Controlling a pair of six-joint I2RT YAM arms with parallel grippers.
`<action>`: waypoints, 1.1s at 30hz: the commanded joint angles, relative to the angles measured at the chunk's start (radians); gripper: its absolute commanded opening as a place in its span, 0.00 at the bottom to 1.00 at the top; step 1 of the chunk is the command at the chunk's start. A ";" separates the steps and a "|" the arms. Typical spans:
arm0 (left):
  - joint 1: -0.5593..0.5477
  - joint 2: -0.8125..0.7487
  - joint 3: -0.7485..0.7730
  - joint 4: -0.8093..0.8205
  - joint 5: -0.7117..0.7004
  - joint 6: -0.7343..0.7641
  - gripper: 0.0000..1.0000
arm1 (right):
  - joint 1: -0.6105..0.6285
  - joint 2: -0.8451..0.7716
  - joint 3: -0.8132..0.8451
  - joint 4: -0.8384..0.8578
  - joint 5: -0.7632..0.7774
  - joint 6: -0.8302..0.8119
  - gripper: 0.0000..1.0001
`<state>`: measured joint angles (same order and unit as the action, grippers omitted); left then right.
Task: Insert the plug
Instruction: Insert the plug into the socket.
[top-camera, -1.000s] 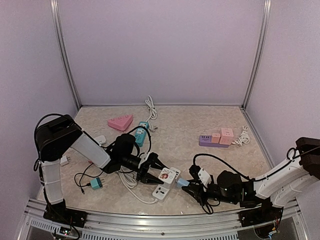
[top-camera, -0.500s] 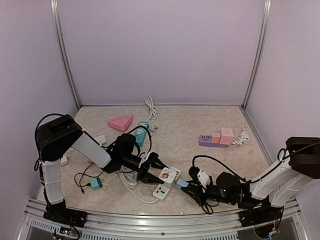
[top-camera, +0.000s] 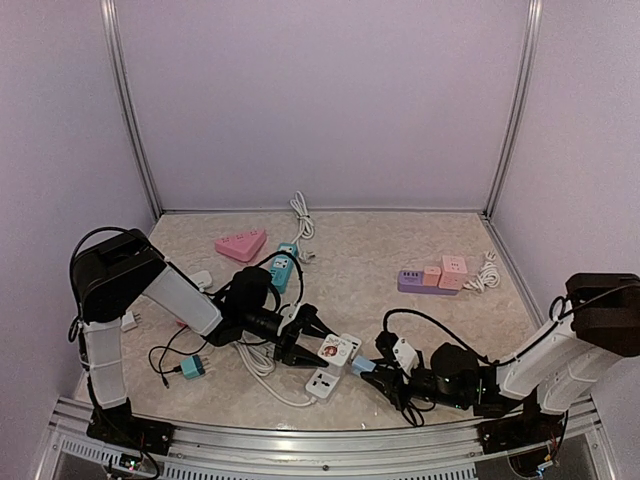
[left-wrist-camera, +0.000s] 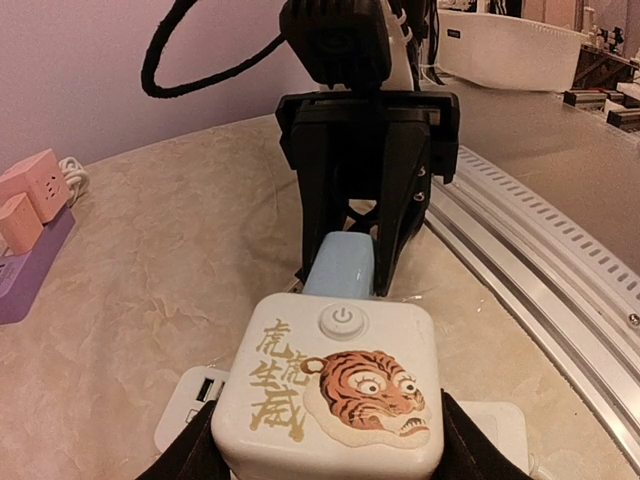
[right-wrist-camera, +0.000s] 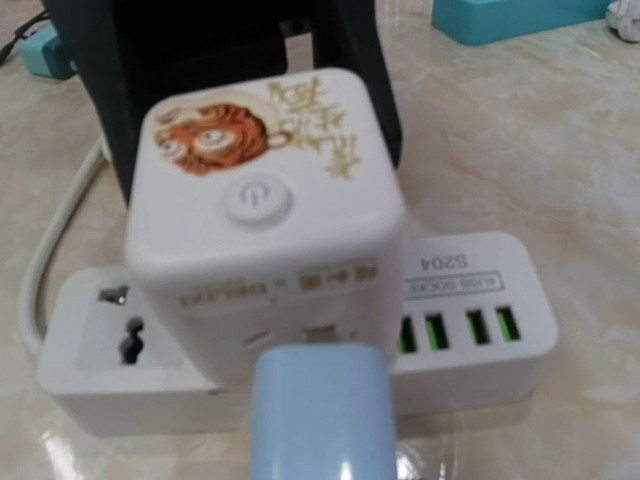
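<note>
Blue plug (right-wrist-camera: 322, 415) prongs unseen at cube socket (right-wrist-camera: 262, 225).

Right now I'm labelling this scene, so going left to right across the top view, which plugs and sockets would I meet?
teal plug → pink triangular strip → teal strip → tiger cube socket → light blue plug → purple strip

The tan table top with a stone pattern (top-camera: 370, 245) has a pink triangle-shaped power strip (top-camera: 241, 244) lying near the back, with a long teal power strip (top-camera: 284, 268) just beside it and a coiled white cord (top-camera: 301, 215) behind them. On the right side lie a flat purple power strip with pink blocks on it (top-camera: 412, 282) and a bunched white cord (top-camera: 486, 272). Near the front lie a flat white plastic power strip (top-camera: 321, 384) and, well to its left, a small teal plug (top-camera: 192, 367).
</note>
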<state>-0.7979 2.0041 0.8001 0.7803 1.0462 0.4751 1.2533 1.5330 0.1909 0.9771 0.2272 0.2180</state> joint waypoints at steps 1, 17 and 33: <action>-0.014 0.051 0.002 -0.057 -0.038 0.006 0.00 | -0.011 0.018 0.030 0.049 -0.003 -0.020 0.00; -0.015 0.102 0.024 -0.025 0.020 0.011 0.00 | -0.083 0.160 0.153 0.153 -0.132 -0.087 0.00; -0.018 0.127 0.035 -0.013 0.052 0.027 0.00 | -0.138 0.191 0.256 0.119 -0.236 -0.077 0.00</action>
<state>-0.7185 2.0583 0.8333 0.8337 1.1194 0.4484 1.1141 1.6947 0.3450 0.9848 0.0677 0.1242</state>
